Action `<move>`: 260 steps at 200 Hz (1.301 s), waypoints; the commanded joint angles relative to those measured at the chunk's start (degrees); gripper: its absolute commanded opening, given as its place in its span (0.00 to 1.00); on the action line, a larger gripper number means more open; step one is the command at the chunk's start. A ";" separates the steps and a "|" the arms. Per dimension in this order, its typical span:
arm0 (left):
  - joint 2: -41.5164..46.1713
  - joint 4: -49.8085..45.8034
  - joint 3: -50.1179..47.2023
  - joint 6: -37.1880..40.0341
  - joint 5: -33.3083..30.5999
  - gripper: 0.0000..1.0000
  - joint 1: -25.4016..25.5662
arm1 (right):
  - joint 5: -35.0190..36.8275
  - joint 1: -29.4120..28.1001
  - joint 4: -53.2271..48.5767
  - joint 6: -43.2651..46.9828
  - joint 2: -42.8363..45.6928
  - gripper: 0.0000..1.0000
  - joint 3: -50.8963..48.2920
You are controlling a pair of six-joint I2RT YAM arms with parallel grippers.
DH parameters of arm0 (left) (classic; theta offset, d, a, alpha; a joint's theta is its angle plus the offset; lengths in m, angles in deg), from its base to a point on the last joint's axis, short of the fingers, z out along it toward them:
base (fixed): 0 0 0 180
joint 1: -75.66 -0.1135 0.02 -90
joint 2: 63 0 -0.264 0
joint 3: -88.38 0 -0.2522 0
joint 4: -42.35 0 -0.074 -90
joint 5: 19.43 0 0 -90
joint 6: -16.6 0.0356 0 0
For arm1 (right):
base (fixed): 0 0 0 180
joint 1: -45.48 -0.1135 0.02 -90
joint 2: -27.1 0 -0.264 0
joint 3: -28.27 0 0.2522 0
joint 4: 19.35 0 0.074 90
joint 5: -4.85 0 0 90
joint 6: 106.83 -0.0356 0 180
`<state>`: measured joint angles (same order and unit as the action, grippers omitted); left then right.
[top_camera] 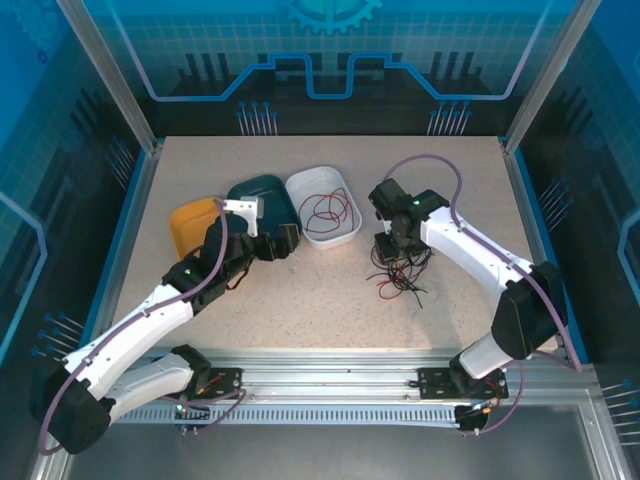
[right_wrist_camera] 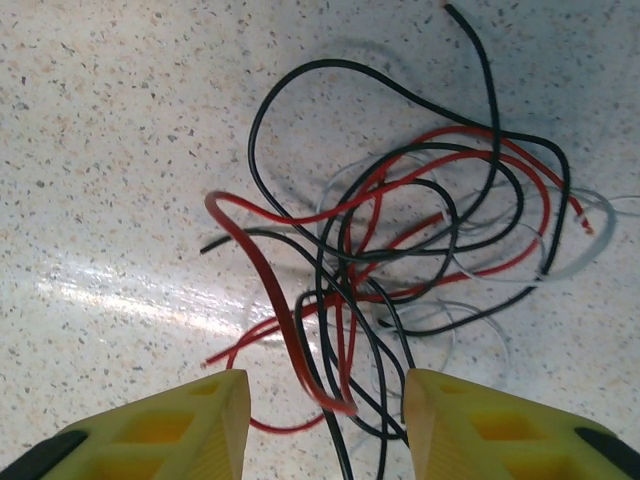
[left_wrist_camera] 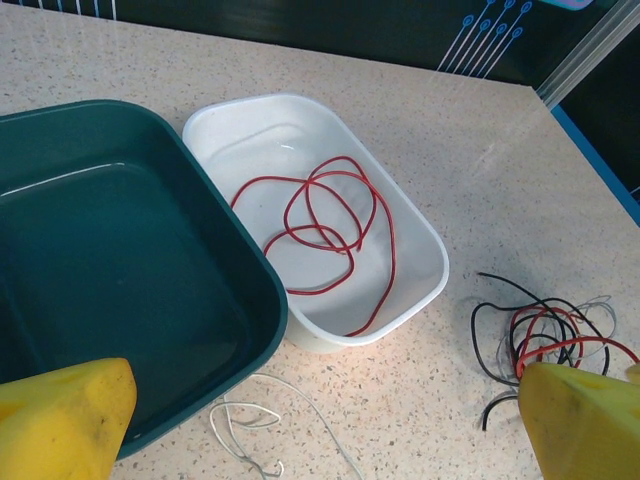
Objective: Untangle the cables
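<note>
Bare counter (top_camera: 300,310) lies wide open along the near side and behind the tubs. The orange tub (top_camera: 188,228), teal tub (top_camera: 262,195) and white tub (top_camera: 340,238) crowd the left-centre. Just right of them, across a narrow strip, the tangle of cables (top_camera: 400,272) lies under the right hand (top_camera: 392,248). The far right is free.

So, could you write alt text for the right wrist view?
A tangle of thin red, black and white wires lies on a speckled beige table. The right hand, partly open, shows two yellow fingers at the bottom edge, a red loop between them.
</note>
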<state>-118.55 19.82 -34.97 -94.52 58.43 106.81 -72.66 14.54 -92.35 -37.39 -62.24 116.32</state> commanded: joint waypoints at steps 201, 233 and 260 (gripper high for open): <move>-9.86 11.97 -0.18 0.65 16.36 0.99 0.40 | 7.37 -6.94 -11.73 -1.31 6.81 0.00 23.32; -10.87 14.20 -0.31 1.65 18.23 0.99 1.08 | 7.87 -7.68 -12.12 -0.23 7.07 0.00 28.21; -11.93 14.84 0.43 2.72 19.19 0.99 2.02 | 9.16 -8.42 -12.06 0.56 7.68 0.00 30.78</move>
<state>-129.41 32.08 -36.02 -94.00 74.97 107.91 -65.52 7.31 -102.87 -38.11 -56.34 144.18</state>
